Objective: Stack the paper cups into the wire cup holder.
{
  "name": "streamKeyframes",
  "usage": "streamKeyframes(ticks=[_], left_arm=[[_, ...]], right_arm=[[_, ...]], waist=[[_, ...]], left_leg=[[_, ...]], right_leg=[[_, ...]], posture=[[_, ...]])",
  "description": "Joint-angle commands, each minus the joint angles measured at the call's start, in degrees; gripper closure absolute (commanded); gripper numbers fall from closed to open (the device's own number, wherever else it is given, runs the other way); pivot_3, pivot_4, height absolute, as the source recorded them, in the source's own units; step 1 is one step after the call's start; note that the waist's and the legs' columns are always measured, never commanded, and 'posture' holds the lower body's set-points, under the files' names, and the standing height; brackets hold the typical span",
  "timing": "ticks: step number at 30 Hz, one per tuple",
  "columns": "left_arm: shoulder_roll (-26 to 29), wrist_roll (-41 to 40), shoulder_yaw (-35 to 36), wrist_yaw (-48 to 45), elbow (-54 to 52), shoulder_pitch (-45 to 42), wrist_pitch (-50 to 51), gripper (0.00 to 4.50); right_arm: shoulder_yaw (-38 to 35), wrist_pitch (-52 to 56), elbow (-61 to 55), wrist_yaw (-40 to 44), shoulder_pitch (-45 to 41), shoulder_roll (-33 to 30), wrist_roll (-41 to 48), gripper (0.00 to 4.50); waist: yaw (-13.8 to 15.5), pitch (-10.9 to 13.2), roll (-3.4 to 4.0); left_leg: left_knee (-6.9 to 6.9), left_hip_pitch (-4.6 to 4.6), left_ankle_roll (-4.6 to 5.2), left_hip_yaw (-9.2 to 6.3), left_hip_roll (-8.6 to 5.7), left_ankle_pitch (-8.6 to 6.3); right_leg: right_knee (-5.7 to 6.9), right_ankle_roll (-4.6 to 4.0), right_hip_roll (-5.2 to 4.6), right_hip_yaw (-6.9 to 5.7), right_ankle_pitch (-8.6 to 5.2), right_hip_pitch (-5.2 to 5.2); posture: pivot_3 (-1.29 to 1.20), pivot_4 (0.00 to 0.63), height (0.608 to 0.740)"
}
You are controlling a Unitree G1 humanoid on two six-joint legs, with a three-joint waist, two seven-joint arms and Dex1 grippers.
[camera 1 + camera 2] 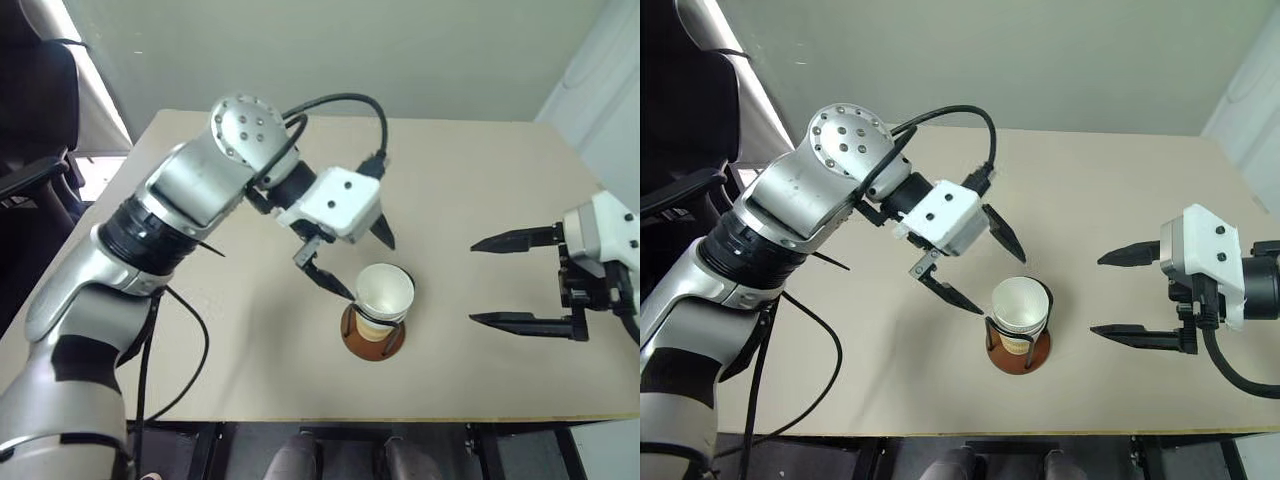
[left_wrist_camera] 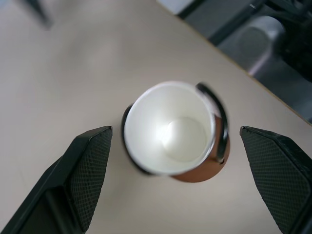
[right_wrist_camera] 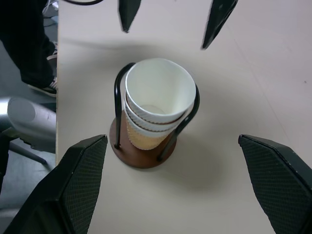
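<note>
Three paper cups [image 3: 157, 105] sit nested inside the wire cup holder [image 3: 141, 155], which stands on the beige table [image 1: 480, 180] close to the middle of its near edge. Only the top cup's white inside shows in full; the lower two show as stacked rims and a strip of tan wall between the black wire loops. No writing or label can be read on the cups or the holder. The left gripper [image 1: 358, 262] hangs just above and beside the stack, toward the table's left edge, fingers spread wide and touching nothing. The right gripper [image 1: 510, 280] hovers near the right edge, well apart from the holder, also wide open and empty. Bare tabletop stretches from the holder to the far edge.
</note>
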Motion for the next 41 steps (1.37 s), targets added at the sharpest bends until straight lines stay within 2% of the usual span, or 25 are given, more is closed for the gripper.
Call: streamKeyframes(ticks=[1,6,10,16,23,29,33,36,41], left_arm=[[0.39,1.03,6.25,2.09,0.44,1.63,2.97,0.03],[0.48,2.05,14.19,10.86,1.99,7.71,8.48,0.03],[-0.82,1.76,23.02,23.14,3.58,15.34,13.35,0.03],[-3.35,3.01,33.27,39.17,3.59,27.51,16.68,0.03],[-4.87,6.5,46.04,58.14,11.97,37.05,12.32,0.03],[-4.69,9.91,56.34,74.27,22.71,42.56,3.42,0.03],[-5.23,9.38,60.58,79.05,27.39,45.37,-0.21,0.03],[-5.72,9.43,61.47,80.29,29.91,46.73,-2.87,0.03],[-6.86,8.39,61.51,79.81,30.28,47.11,-4.02,0.03]], right_arm=[[0.22,-0.94,1.05,-2.05,-0.63,1.07,-0.84,0.07],[5.81,-2.09,5.94,-6.66,-2.63,5.69,-4.26,0.07],[10.91,-3.04,17.02,-13.26,-6.8,13.16,-9.28,0.07],[13.41,-4.59,27.36,-22.65,-11.49,23.23,-15.71,0.07],[11.18,-9.22,37.77,-33.92,-12.82,31.76,-22.67,0.07],[3.55,-18.67,52.73,-45.71,-16.55,35.45,-26.07,0.07],[-0.81,-24.02,60.74,-52.32,-19.91,36.66,-26.78,0.07],[-0.09,-30.74,64.87,-53.04,-20.02,37.24,-29.35,0.07],[0.67,-33.78,71.88,-55.82,-20.76,37.13,-32.58,0.07]], waist=[[-0.12,0.0,0.0],[-0.29,0.0,0.0],[-0.54,0.0,-0.01],[-0.74,0.0,0.01],[-0.71,0.0,0.01],[-0.3,0.01,0.02],[-0.16,0.01,0.03],[0.21,0.0,0.02],[0.57,0.01,0.02]], left_leg=[[0.01,0.0,0.0,0.0,0.0,0.0],[0.04,0.07,0.0,0.0,-0.01,0.0],[0.04,0.21,0.0,0.02,-0.01,0.03],[-0.05,0.48,0.0,0.05,-0.01,0.07],[-0.07,0.57,-0.02,0.04,-0.02,0.08],[-0.12,0.66,-0.06,0.04,-0.07,0.1],[-0.13,0.68,-0.13,0.03,-0.1,0.1],[-0.15,0.72,-0.19,-0.01,-0.1,0.09],[-0.15,0.74,-0.26,-0.02,-0.13,0.09]], right_leg=[[0.0,0.0,0.0,0.0,0.0,0.0],[-0.02,0.01,0.0,0.0,0.01,0.08],[0.03,0.01,0.0,0.0,0.01,0.17],[0.06,0.0,0.01,0.01,0.0,0.32],[0.04,-0.02,0.02,0.01,0.0,0.37],[0.06,-0.07,0.01,0.03,-0.01,0.43],[0.11,-0.1,0.01,0.04,-0.01,0.42],[0.14,-0.15,0.02,-0.01,-0.01,0.45],[0.19,-0.2,0.02,0.0,0.02,0.46]], posture=[[0.0,0.15,0.74],[0.0,0.15,0.74],[0.0,0.15,0.74],[0.0,0.15,0.74],[0.0,0.15,0.74],[0.0,0.15,0.74],[0.0,0.15,0.74],[0.0,0.15,0.74],[0.0,0.15,0.74]])
